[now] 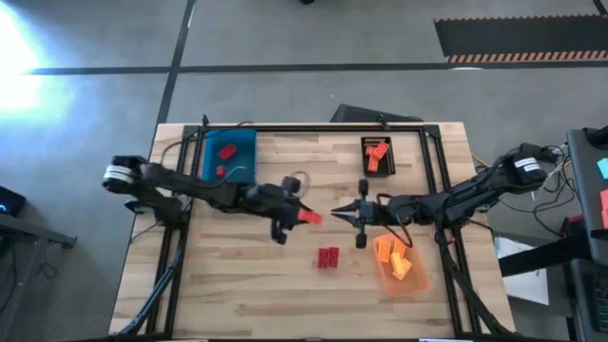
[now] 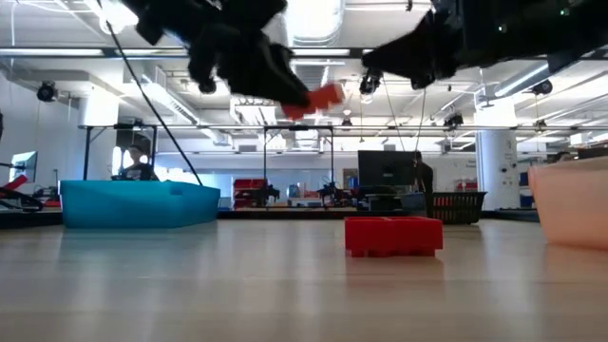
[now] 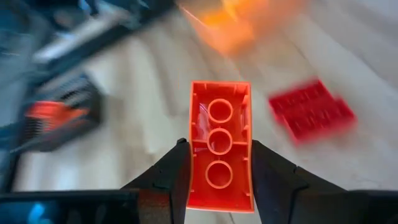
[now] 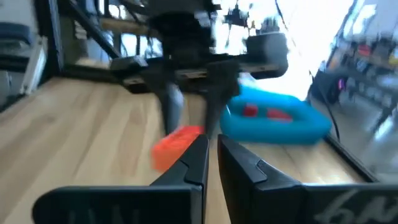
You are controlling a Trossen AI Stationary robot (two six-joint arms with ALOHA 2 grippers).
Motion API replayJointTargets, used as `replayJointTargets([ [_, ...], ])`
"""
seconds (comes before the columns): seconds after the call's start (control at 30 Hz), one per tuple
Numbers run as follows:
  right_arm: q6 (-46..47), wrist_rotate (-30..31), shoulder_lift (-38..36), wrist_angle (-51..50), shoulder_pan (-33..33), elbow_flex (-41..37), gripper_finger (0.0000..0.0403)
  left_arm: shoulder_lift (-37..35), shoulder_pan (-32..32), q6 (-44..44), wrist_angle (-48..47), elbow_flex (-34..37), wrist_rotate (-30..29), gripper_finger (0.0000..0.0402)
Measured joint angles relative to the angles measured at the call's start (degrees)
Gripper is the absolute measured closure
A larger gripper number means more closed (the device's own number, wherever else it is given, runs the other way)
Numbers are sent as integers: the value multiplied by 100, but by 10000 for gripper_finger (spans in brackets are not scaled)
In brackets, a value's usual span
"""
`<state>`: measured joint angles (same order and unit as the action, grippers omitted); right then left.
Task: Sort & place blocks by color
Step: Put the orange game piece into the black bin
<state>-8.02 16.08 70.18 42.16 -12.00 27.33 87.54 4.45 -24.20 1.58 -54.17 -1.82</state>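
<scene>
My left gripper (image 1: 300, 215) is shut on an orange-red block (image 1: 310, 218) and holds it high above mid-table. My right gripper (image 1: 336, 214) hangs shut with nothing in it, just right of that block, its tips pointing at it. Two red blocks lie flat on the wood nearer the front edge. The blue tray (image 1: 242, 144) at the far left holds red blocks. The black tray (image 1: 367, 167) at the far right holds orange-red ones. The translucent orange tray (image 1: 410, 284) at the near right holds orange-yellow ones. My left gripper pinches the orange-red block by its two long sides (image 3: 194, 168) between its two fingers (image 3: 174, 177). The fingers come from the table's left, slanting down, and lie along the block. The block's far end sticks out past the fingertips. Its hollow underside faces the wrist camera, and it hangs clear of the table (image 2: 323, 97).
A black frame rail (image 1: 313, 126) runs along the table's far side and down both sides. Bare wood lies between the trays and along the near edge. In the low view a person (image 2: 141, 166) sits far behind the blue tray.
</scene>
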Motion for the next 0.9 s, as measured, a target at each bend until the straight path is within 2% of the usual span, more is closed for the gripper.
replayJointTargets([
  [0.13, -67, 18, 468, 1126, -23, 151, 376, -634, 257, 548, 1290, 749, -1004, 284],
  [0.27, -182, 40, 734, 1130, -24, 481, 376, -995, 621, 595, 2116, 1268, -1984, 284],
  [0.33, -429, 5, 851, 1022, -40, 645, 371, -1063, 730, 624, 2594, 1395, -2079, 284],
  [0.5, -1133, 0, 1147, 1009, -137, 1069, 335, -1175, 921, 978, 2906, 1600, -2103, 284],
  [0.7, -1396, 48, 1173, 808, -169, 1468, 254, -1225, 1028, 1475, 3686, 1893, -2106, 284],
  [0.9, -1559, 66, 1137, 480, -164, 1774, 176, -1252, 1067, 1464, 3789, 1939, -2099, 285],
])
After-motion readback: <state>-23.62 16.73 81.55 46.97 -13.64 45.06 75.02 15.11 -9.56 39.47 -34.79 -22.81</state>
